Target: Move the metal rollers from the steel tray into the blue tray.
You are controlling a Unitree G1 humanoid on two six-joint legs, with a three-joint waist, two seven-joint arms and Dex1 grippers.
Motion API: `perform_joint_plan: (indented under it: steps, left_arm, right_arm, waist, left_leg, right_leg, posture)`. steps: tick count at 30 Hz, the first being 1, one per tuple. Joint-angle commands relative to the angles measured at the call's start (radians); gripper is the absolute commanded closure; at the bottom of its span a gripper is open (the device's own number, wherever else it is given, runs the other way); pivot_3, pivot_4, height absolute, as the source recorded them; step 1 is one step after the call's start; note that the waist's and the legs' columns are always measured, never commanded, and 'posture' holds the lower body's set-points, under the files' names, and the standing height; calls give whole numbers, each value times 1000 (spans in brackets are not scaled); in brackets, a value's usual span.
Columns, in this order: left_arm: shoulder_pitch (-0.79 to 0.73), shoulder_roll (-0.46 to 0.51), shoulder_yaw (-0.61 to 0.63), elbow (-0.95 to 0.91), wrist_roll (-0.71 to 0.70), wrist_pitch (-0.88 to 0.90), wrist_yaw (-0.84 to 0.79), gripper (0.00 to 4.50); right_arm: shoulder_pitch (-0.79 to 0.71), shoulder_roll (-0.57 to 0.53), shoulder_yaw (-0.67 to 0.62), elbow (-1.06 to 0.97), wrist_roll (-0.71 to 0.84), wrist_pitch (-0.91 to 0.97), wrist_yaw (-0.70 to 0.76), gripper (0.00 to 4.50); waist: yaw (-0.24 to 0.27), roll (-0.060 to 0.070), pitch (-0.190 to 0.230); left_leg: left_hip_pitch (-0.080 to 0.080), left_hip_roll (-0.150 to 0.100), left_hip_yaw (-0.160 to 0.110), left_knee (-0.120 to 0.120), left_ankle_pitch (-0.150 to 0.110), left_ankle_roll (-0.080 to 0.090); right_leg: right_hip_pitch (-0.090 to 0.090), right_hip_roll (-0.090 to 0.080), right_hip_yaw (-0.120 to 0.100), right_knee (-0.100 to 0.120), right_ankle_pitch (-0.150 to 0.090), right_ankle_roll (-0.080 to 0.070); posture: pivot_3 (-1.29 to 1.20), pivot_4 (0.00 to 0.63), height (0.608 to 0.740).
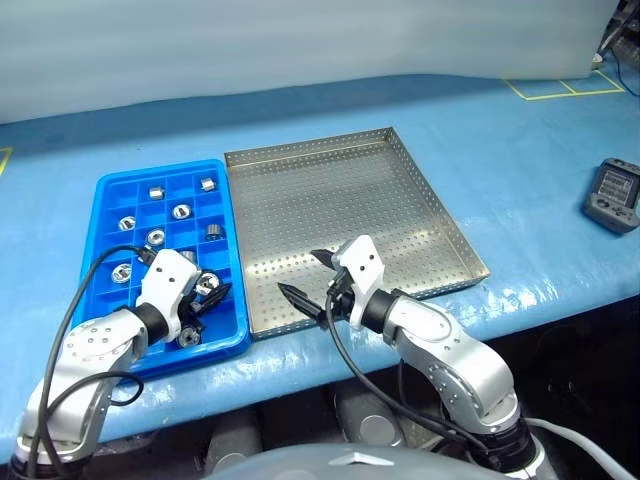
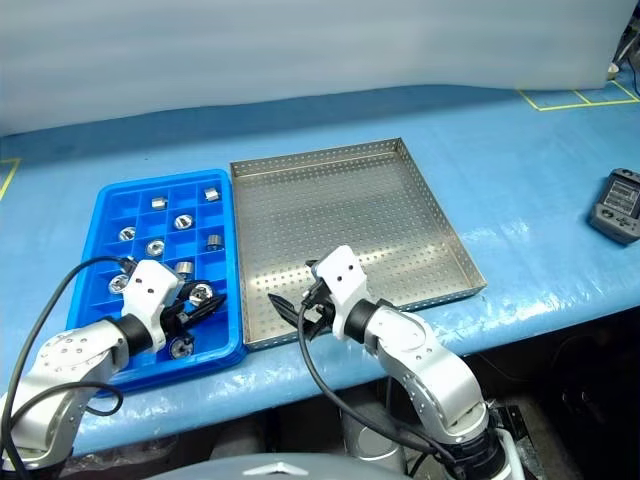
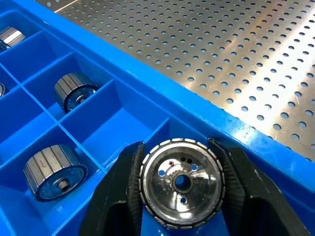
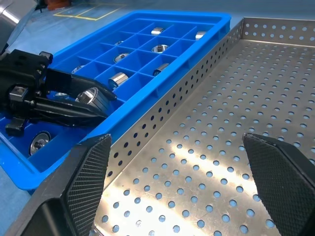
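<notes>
Polished steel, so the roller [image 3: 180,183] looks dense, rigid and slick; its ribbed rim is the spot to pinch. The left gripper [image 3: 180,189] is clamped there, lower left over the blue tray [image 1: 112,195]. The right gripper [image 1: 308,276] gapes empty at centre over the steel tray [image 1: 400,215].

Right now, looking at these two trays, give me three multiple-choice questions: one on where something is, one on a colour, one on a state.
1. Where is the roller held by the left pincer?
A. over the blue tray
B. over the steel tray
C. on the table covering

2. What colour is the compartment tray?
A. green
B. blue
C. red

3. How does the right pincer stand?
A. shut on a roller
B. shut, empty
C. open, empty

Answers:
1 A, the left wrist view shows the roller between the fingers, above a blue compartment.
2 B, its walls are bright blue.
3 C, its fingers stand wide apart over perforated steel floor, nothing between them.
</notes>
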Motion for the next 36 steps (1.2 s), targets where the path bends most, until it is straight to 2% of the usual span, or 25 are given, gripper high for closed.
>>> perform_joint_plan:
  steps: [1, 5, 6, 10, 15, 22, 25, 29, 36]
  left_arm:
    - [-35, 17, -44, 27, -1, -14, -20, 1436]
    - [-60, 16, -62, 46, -4, -19, -29, 112]
    - [-63, 14, -61, 46, 3, -28, -23, 25]
    - [-73, -39, -2, 24, -24, -52, 16, 25]
    - [-75, -162, 40, -14, -21, -117, 102, 25]
    - [-77, -317, 71, -46, -11, -214, 237, 25]
    - [-52, -311, 34, -56, -2, -244, 218, 25]
    - [17, -258, -23, -80, -2, -267, 144, 25]
    - [40, -247, -21, -77, -4, -276, 158, 25]
  right_arm:
    - [-2, 13, -7, -34, 16, -6, -10, 0]
    - [2, 11, -7, -41, 18, -4, -18, 0]
    - [3, 11, -6, -43, 16, -5, -23, 0]
    - [13, 5, -14, -55, 18, -8, -28, 0]
    - [11, -23, -52, -60, 19, -14, -25, 0]
    - [-7, -50, -98, -54, 21, -27, -13, 0]
    - [-19, -73, -116, -45, 24, -38, 12, 0]
    - [-38, -111, -142, -21, 14, -51, 39, 0]
    - [-43, -128, -140, -2, 14, -64, 62, 0]
  waist:
    - [3, 0, 0]
    - [7, 0, 0]
    - [10, 0, 0]
    - [15, 0, 0]
    - [17, 0, 0]
    - [-4, -1, -1]
    - [-4, -1, -1]
    - [-3, -1, -1]
    - [1, -1, -1]
  left_leg:
    - [0, 0, 0, 0, 0, 0]
    - [0, -2, 0, 1, 0, 0]
    - [0, -2, 0, 2, 0, 0]
    - [0, -2, 0, 2, 0, 0]
    - [-1, -2, 0, 3, 0, 0]
    - [0, -1, 0, 2, 0, 0]
    - [1, 0, 0, 2, 0, 0]
    - [1, 0, 0, 2, 0, 0]
    - [1, 0, 0, 2, 0, 0]
  right_leg:
    - [0, 0, 0, 0, 0, 0]
    - [1, -2, 0, 0, 0, 0]
    - [2, -2, 0, 0, 0, 0]
    - [2, -3, 0, -1, 0, 1]
    - [2, -3, 0, -1, 1, 2]
    - [2, 0, 0, 1, 1, 2]
    - [2, 1, 0, 2, 1, 2]
    - [2, 0, 0, 1, 1, 1]
    - [2, 0, 0, 1, 0, 0]
  posture:
    - [-183, 150, 740]
    - [-198, 150, 740]
    - [-205, 150, 740]
    - [-221, 150, 740]
    - [-219, 150, 740]
    - [-196, 150, 740]
    - [-189, 150, 740]
    - [-170, 150, 740]
    - [-155, 150, 740]
